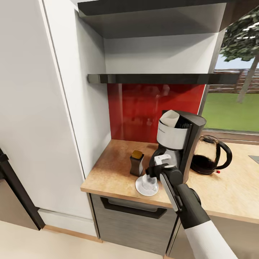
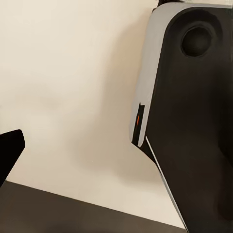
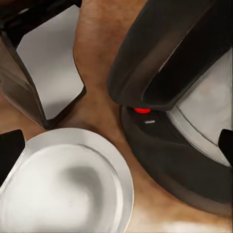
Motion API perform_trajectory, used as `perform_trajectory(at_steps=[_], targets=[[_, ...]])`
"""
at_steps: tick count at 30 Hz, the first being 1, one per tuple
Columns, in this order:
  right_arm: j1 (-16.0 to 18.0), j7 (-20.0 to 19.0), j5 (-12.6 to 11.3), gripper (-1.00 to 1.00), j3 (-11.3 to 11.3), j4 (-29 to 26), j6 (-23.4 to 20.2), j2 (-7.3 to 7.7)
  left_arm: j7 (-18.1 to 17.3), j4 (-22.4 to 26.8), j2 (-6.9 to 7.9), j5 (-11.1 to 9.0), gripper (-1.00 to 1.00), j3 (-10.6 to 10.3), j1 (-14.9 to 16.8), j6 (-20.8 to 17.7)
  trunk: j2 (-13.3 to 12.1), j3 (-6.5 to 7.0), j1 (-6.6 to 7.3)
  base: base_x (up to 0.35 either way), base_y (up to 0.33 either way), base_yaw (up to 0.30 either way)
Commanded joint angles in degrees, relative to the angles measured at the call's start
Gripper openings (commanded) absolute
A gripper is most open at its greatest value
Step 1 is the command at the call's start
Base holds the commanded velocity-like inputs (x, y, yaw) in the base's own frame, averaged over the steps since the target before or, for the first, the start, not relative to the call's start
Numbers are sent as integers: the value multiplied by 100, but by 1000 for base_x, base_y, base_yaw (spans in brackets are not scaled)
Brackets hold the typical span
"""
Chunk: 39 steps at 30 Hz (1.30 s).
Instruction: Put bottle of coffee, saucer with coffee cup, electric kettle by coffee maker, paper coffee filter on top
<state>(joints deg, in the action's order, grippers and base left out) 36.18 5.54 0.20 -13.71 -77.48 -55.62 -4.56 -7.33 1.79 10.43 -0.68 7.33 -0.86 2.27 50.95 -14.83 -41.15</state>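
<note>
On bench [image 1: 108, 176]: bottle [image 1: 136, 163] left of coffee maker [image 1: 178, 144], saucer [image 1: 146, 186] in front w/ cup [image 1: 149, 181], kettle [image 1: 210, 154] right.

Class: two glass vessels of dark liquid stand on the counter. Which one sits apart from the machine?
The kettle, standing alone beside the coffee maker nearer the window; the carafe sits inside the machine.

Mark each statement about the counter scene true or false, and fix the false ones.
1. A paper filter sits on top of the coffee maker. True.
2. The coffee bottle is on the shelf. False: it stands on the countertop, beside the coffee maker.
3. The kettle stands on the countertop. True.
4. The cup lies beside the saucer. False: it sits on it.
5. The right gripper hangs above the cup. True.
</note>
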Motion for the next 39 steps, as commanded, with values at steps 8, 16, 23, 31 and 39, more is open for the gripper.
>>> perform_trajectory(at_steps=[8, 16, 23, 31, 39], targets=[[5, 9, -89, 100, -33, -377, -22, -14, -24, 29, 1, -6, 100, 44, 19, 1, 5, -7, -1, -294, 0, 0], [3, -322, -1051, 100, -52, -381, 406, -6, -23, 32, 11, -2, 100, 41, 35, 1, 5, -7, -1, -252, 0, 0], [-12, -2268, -1115, 100, -48, -142, 1535, 42, -23, 32, 9, -5, 100, 43, 35, 1, 5, -7, -1, -23, 0, 0], [-14, -4021, -1118, 100, -163, 1230, 3024, 20, -23, 34, -4, -4, 100, 43, 48, 1, 5, -7, -1, -1, 0, 0], [-15, -5345, -1136, 100, -948, 2961, 4175, -8, -27, 34, -10, -8, 100, 44, 51, -1, 5, -7, -1, 0, 0, 0]])
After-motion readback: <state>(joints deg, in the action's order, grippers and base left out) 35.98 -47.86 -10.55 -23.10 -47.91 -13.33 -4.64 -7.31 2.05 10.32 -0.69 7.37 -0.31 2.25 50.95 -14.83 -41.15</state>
